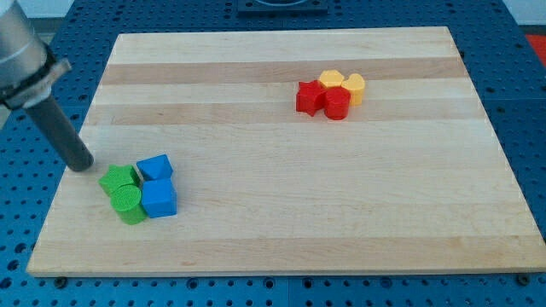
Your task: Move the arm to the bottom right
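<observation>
Nearest the table's bottom edge, toward its bottom-left corner, sits a green cylinder (pixel 130 205) touching a blue cube (pixel 159 198). Just behind them lie a green star-shaped block (pixel 118 180) and a second blue block (pixel 155 167), all 4 clustered. My tip (pixel 83 165) rests at the table's left edge, just beside the green star-shaped block, far from the bottom-right corner. No gripper is fitted. Toward the top-right corner, 2 red blocks (pixel 324 99) and 2 yellow blocks (pixel 344 84) huddle together.

Pale striped wood counter (pixel 281 230); green blocks (pixel 122 192), blue blocks (pixel 158 188), red blocks (pixel 322 98), yellow blocks (pixel 343 83); dark rod (pixel 64 132).
</observation>
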You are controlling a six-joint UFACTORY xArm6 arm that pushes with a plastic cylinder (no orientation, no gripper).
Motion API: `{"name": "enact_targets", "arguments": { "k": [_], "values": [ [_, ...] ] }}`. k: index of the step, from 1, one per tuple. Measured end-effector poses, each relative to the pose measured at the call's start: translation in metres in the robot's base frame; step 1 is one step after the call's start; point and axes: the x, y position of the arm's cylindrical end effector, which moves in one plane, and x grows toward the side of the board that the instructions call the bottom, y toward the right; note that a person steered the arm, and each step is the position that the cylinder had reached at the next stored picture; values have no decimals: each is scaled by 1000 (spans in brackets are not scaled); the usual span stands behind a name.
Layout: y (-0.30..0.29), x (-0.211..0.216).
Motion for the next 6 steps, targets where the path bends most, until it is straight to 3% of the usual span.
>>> {"name": "enact_targets", "arguments": {
  "k": [1,4,5,6],
  "values": [
    [37,-28],
    [276,-23],
    [347,48],
    [402,89]
  ]
}}
